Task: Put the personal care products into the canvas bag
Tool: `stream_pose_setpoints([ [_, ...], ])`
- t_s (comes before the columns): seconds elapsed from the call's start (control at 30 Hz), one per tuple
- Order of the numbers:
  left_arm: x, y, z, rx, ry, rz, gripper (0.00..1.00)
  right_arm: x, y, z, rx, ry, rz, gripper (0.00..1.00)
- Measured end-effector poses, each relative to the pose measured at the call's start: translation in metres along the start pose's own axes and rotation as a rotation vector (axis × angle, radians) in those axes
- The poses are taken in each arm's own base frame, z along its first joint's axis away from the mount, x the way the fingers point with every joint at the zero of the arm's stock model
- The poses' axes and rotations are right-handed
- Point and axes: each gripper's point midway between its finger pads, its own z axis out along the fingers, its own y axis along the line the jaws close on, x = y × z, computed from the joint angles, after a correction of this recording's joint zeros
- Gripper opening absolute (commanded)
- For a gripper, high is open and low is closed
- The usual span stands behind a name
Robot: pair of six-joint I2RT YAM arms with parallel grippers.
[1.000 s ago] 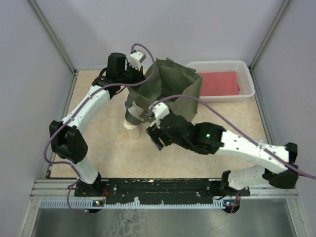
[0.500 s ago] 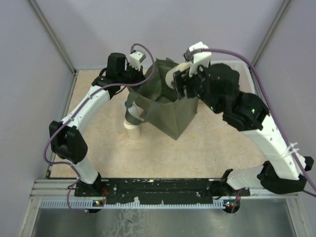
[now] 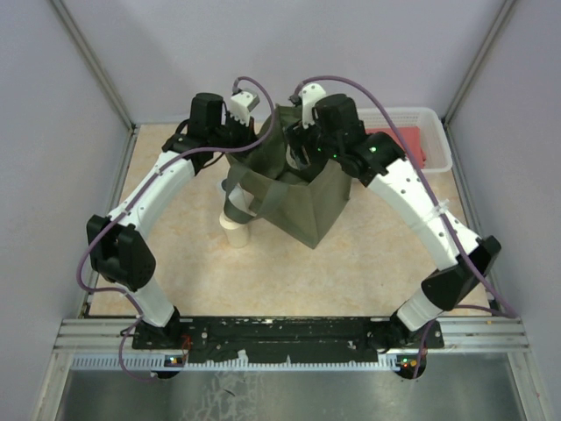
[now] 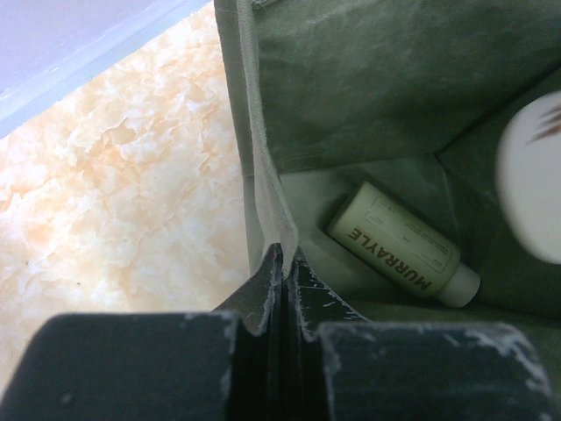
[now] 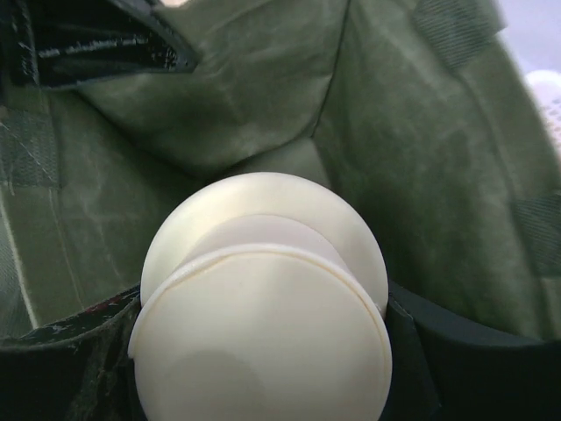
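Note:
The olive-green canvas bag (image 3: 307,197) stands open at mid-table. My left gripper (image 3: 243,138) is shut on its left rim (image 4: 263,189) and holds it open. My right gripper (image 3: 302,151) is over the bag's mouth, shut on a cream bottle, pointing down into the bag (image 5: 421,167). That bottle shows blurred in the left wrist view (image 4: 530,180). A pale yellowish bottle (image 4: 399,254) lies on the bag's floor. A white bottle (image 3: 235,231) stands on the table at the bag's near left corner, partly hidden by a handle.
A white mesh basket (image 3: 438,132) holding a red folded cloth (image 3: 412,145) sits at the back right, just behind my right arm. Frame posts and walls close in the table's left, right and back sides.
My right gripper rose from low in front of the bag, swung up and back with the cream bottle, then moved left over the bag's mouth. The left gripper has kept hold of the rim.

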Motion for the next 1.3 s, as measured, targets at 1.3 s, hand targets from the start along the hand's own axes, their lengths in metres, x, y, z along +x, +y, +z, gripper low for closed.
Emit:
stream_pose_setpoints([
  [1.3,-0.002,-0.007,-0.01,0.02,0.004,-0.002,0.0,0.114,-0.055,0.119,0.225,0.214,0.104,0.29],
])
